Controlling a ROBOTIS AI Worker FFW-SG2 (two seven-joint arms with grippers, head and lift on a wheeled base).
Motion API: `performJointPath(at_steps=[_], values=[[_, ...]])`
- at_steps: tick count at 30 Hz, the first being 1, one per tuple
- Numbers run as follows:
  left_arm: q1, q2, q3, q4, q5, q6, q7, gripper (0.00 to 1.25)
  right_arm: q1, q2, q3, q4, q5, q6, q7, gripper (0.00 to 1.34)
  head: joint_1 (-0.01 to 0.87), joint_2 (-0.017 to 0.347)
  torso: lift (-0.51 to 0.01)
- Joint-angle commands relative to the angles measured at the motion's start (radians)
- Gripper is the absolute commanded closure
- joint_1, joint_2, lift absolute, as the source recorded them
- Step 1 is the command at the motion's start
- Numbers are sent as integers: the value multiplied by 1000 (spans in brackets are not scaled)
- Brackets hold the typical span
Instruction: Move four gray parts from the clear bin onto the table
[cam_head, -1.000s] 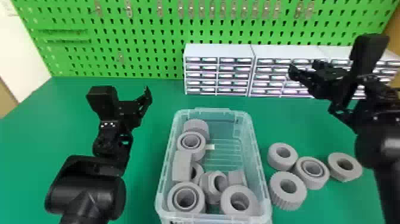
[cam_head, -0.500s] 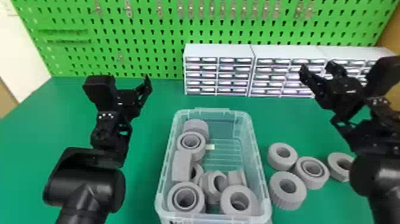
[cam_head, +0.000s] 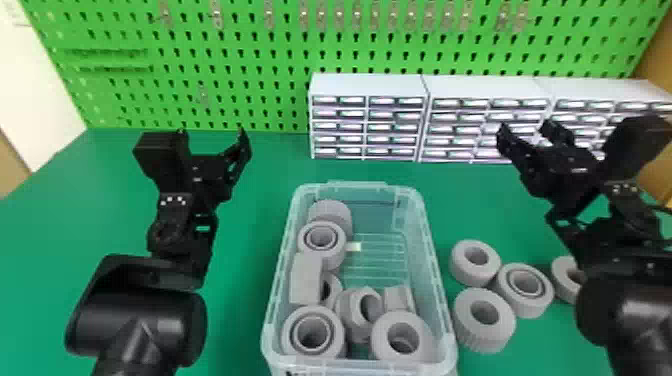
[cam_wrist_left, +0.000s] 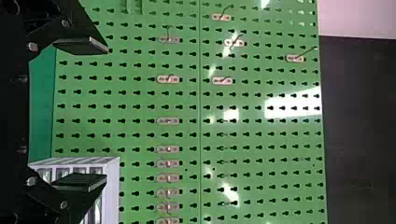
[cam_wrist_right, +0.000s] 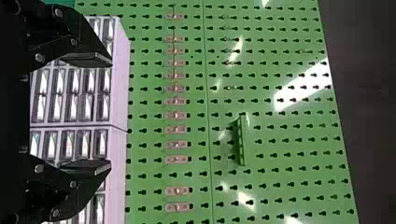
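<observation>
In the head view my left gripper (cam_head: 214, 134) stands open and holds nothing, left of the clear bin (cam_head: 434, 260); the left wrist view shows this gripper (cam_wrist_left: 106, 114) with its fingers wide apart. My right gripper (cam_head: 527, 131) is raised beyond the gray parts right of the bin, and in the right wrist view this gripper (cam_wrist_right: 111, 114) is open too, nothing between its fingers. Several gray parts lie inside the bin, among them a ring (cam_head: 312, 332) at its near left. On the table sit several more, including a ribbed one (cam_head: 484, 320) close to the bin's right wall.
White drawer cabinets (cam_head: 370, 85) line the table's back right, before a green pegboard (cam_head: 250, 65). The green table (cam_head: 250, 300) shows bare between my left arm and the bin. My right forearm partly covers the rightmost gray ring (cam_head: 565, 280).
My right gripper first moved right and then swung slightly forward and left, its forearm now covering part of the rightmost ring. The left arm shifted slightly. The gray parts have not moved.
</observation>
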Motion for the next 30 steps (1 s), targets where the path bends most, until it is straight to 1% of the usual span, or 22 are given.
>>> performJointPath(at_steps=[1,6,9,13,16,21,23,30], values=[[-1,-8,17,-9,0,-17,0,295,-15,-1,12,-1,14,0,-7,490,693,72,-52],[-4,-12,5,-6,-3,-25,0,295,5,-2,11,-5,16,0,-8,490,693,72,-52],[-3,-29,5,-1,-11,-26,0,295,19,-12,12,-19,27,0,-13,490,693,72,-52],[-14,-40,23,-1,-23,-31,-18,295,16,-10,20,-22,40,8,-22,490,693,72,-52],[-21,-40,31,-1,-21,-31,-25,295,4,-12,29,-22,54,11,-25,490,693,72,-52],[-32,-40,32,-4,-35,-34,-32,295,-7,-13,20,-30,50,9,-25,490,693,72,-52],[-34,-40,38,-6,-35,-43,-34,295,-12,-8,16,-33,50,9,-27,490,693,72,-52],[-31,-39,52,-17,-31,-53,-40,295,-30,-7,5,-33,62,9,-31,489,693,72,-52]])
